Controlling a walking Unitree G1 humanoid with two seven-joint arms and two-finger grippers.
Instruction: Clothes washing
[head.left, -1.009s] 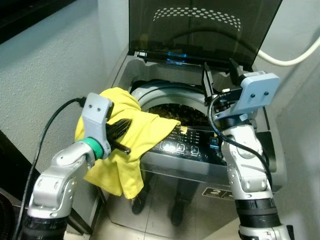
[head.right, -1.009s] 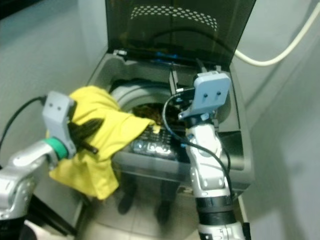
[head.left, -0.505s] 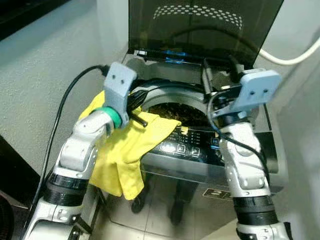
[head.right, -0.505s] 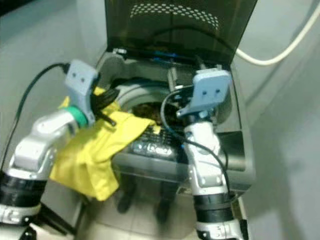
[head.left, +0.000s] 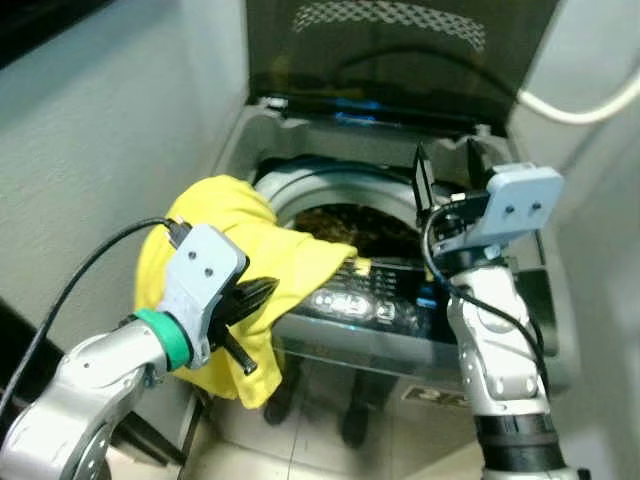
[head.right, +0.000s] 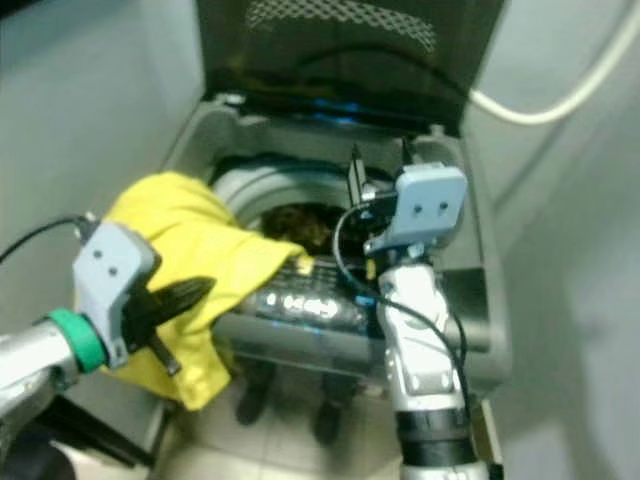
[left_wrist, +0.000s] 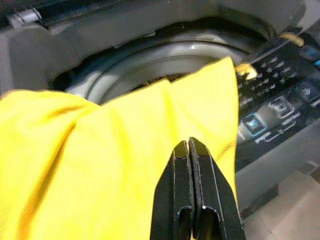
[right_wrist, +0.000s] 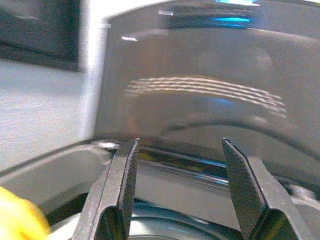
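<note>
Yellow cloth (head.left: 235, 250) hangs over the front left rim of the open washing machine (head.left: 520, 330) (dark laundry already lies in its drum). Left gripper (left_wrist: 190, 150), jaws pressed together, hovers just before the cloth. Right gripper (right_wrist: 177, 190), jaws spread, hangs above the drum.

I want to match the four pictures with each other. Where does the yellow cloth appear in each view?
Left eye view: yellow cloth draped over the washer's left front rim.
Right eye view: same place, left of centre.
Left wrist view: fills the lower left, behind the shut left gripper.
Right wrist view: a small yellow patch at a corner.
Shared landmark: the drum rim.
</note>
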